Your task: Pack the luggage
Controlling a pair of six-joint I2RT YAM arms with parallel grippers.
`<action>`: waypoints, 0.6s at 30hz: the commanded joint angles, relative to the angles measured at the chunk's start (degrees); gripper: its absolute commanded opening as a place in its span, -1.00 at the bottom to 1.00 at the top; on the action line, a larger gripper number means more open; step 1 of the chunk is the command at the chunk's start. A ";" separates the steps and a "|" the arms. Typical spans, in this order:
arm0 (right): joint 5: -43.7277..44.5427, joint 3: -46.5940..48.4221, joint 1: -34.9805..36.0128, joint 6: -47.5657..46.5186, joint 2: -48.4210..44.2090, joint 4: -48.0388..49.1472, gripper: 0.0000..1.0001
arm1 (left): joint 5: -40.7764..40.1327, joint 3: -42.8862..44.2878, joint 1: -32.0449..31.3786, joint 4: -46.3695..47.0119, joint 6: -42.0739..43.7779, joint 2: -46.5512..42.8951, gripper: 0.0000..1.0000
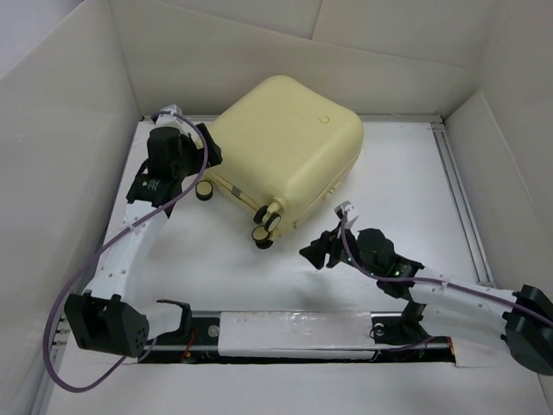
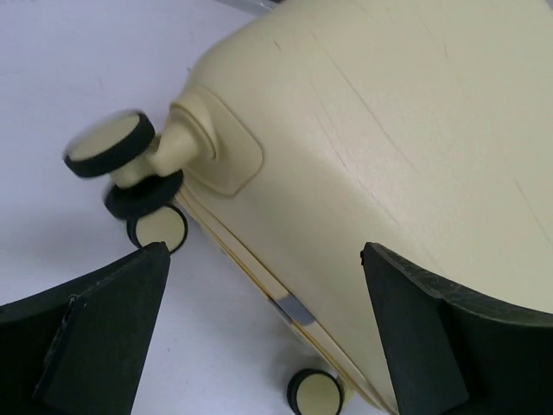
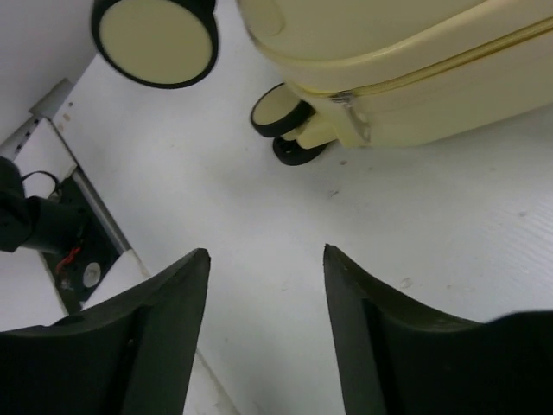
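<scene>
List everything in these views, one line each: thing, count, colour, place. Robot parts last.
luggage: one, pale yellow, closed, lying at the far middle of the table.
caster wheels: several, cream with black rims, along the luggage's near-left edge.
table: one, white, under everything.
walls: white panels, standing around the table.
cables: purple, one along each arm.
left hand: one, black, open, at the luggage's left corner.
right hand: one, black, open and empty, over bare table near the wheels.
</scene>
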 commanded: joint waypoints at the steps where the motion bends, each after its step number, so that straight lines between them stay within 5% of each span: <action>1: 0.89 0.05 3.61 3.48 -0.05 6.40 0.26 | -5.21 3.06 -0.09 -2.48 0.84 4.45 0.84; 3: 4.13 1.36 8.26 5.07 -0.05 7.01 0.49 | -8.20 5.34 -0.09 -3.97 0.84 6.56 0.87; 4: 5.54 2.15 10.10 5.08 -0.05 7.01 0.89 | -8.21 5.35 -0.09 -3.98 1.36 6.57 0.87; 5: 7.47 3.29 13.78 5.86 -0.05 7.01 1.00 | -7.34 5.87 -0.09 -3.37 1.37 6.57 0.87; 18: 28.49 25.35 17.86 9.64 17.60 0.09 1.00 | -5.32 4.73 3.24 -0.29 -3.11 3.05 0.87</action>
